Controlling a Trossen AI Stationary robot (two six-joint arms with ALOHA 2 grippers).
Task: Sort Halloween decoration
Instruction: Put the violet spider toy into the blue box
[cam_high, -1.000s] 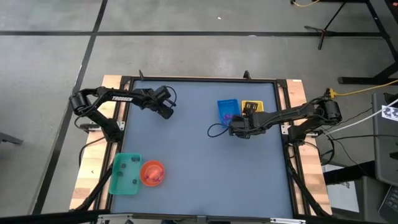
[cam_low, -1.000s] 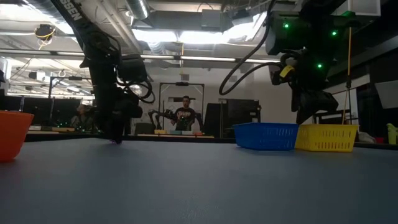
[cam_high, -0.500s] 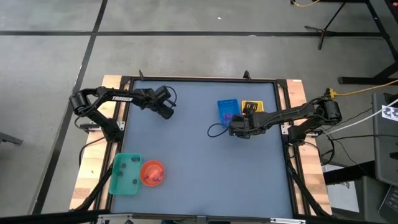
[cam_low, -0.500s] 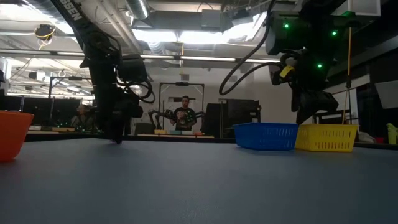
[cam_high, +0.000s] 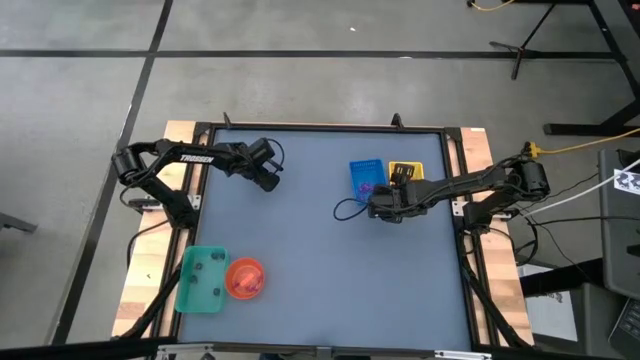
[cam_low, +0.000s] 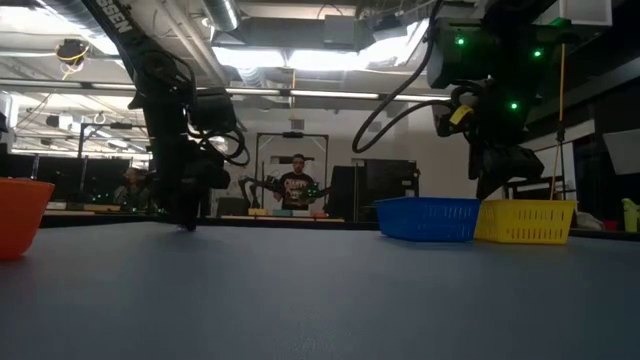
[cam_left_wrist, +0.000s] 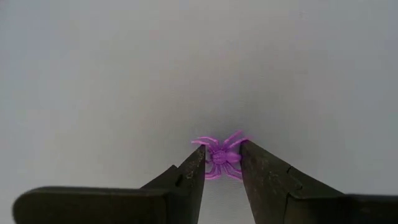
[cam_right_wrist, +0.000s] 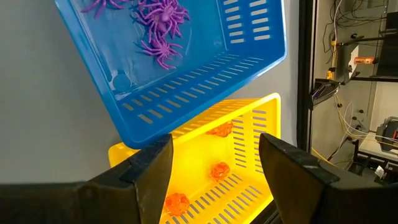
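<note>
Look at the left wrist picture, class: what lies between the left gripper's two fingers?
A purple spider sits between the left gripper's fingers, on the bare table. The left wrist view shows it.

Purple spider (cam_left_wrist: 221, 155) flat on the table between hand's fingertips.

- The spider (cam_left_wrist: 221, 157) lies on the table (cam_high: 320, 250), around ten o'clock from its middle, between the left gripper's (cam_left_wrist: 222, 160) fingertips.
- Two trays (cam_high: 366, 176) sit side by side at about one o'clock.
- A third tray (cam_high: 201, 280) sits at eight o'clock.
- The bowl (cam_high: 245, 278) is just beside that tray, toward three o'clock.
</note>
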